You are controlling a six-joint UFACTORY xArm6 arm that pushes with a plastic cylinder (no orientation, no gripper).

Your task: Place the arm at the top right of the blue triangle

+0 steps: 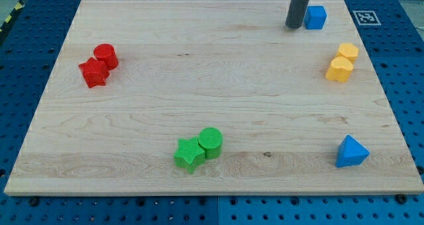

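Note:
The blue triangle point(350, 152) lies near the board's bottom right corner. My tip point(293, 26) is at the view's top right, far above the triangle and a little to its left. It stands just left of a blue cube point(315, 17), close to it or touching it. The dark rod runs up out of the view's top.
Two yellow blocks point(342, 62) sit together at the right edge, between the cube and the triangle. A green star point(189, 154) and green cylinder point(211, 143) sit at bottom centre. A red star point(93, 73) and red cylinder point(105, 55) sit at the left. The wooden board point(212, 86) rests on a blue pegboard.

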